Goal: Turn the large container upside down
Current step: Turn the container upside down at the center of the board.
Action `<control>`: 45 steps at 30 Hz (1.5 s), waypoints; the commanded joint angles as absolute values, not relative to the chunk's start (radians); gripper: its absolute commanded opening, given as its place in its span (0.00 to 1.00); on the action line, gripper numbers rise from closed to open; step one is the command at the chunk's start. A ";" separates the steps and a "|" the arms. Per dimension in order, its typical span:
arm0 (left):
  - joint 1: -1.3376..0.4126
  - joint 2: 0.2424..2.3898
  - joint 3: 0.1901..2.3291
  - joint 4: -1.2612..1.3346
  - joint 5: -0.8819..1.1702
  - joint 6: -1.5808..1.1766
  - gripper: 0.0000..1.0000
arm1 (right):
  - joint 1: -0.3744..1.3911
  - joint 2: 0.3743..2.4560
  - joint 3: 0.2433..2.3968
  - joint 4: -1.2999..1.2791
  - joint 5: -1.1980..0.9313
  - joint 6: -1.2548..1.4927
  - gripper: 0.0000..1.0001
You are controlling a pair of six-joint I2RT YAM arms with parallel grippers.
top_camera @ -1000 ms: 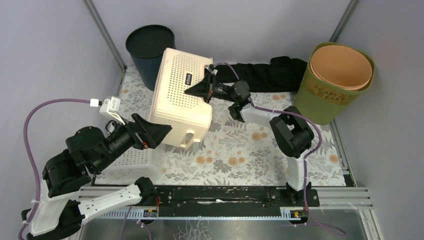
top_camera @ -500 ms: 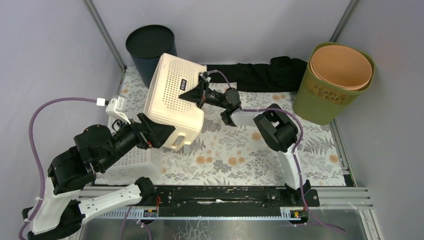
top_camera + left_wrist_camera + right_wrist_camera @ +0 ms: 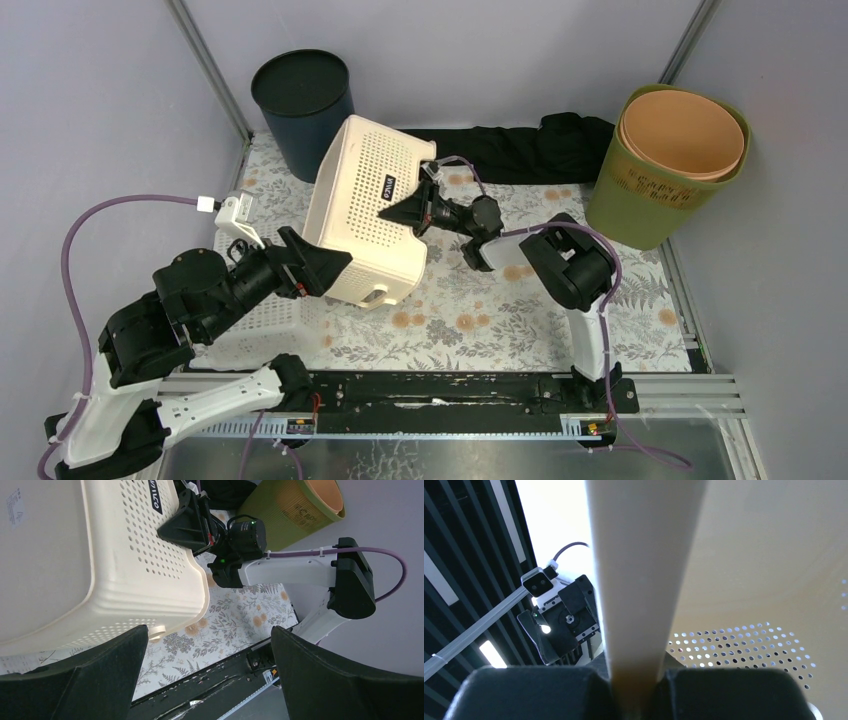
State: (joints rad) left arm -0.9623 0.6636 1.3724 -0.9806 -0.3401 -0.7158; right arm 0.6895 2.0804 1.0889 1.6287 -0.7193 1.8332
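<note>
Right tool point(image 3: 393, 212) clamps the rim of the large container point(image 3: 365, 215), which is tipped on its side over the left of the table point(image 3: 480, 310), left tool point(image 3: 325, 272) spread wide just beside its base (gripping nothing), so the roll wants a slow wrist and that left steadying the landing.

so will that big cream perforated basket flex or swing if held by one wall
Probably light: the right end effector, pinching one thin wall, holds the cream perforated plastic basket tilted. That wall may flex, and the basket could pivot.
</note>
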 commanded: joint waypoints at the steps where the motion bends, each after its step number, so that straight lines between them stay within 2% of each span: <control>1: -0.962 0.673 1.364 -0.961 -0.348 -0.713 1.00 | 0.676 2.046 1.028 1.707 -0.789 1.789 0.00; 4: -0.961 0.676 1.363 -0.960 -0.348 -0.712 1.00 | 0.669 2.040 1.000 1.706 -0.797 1.787 0.00; 5: -0.961 0.676 1.363 -0.959 -0.348 -0.712 1.00 | 0.667 2.040 0.993 1.705 -0.798 1.788 0.04; 8: -0.961 0.681 1.364 -0.958 -0.349 -0.708 1.00 | 0.662 2.040 0.972 1.705 -0.798 1.790 0.29; 11: -0.960 0.684 1.366 -0.957 -0.348 -0.707 1.00 | 0.657 2.037 0.953 1.705 -0.800 1.790 0.42; 18: -0.961 0.695 1.364 -0.956 -0.346 -0.707 1.00 | 0.641 2.028 0.908 1.704 -0.809 1.781 0.52; 24: -0.960 0.690 1.361 -0.953 -0.345 -0.706 1.00 | 0.615 2.001 0.849 1.703 -0.814 1.773 0.56; 45: -0.960 0.672 1.322 -0.942 -0.346 -0.718 1.00 | 0.549 1.950 0.711 1.700 -0.836 1.744 0.55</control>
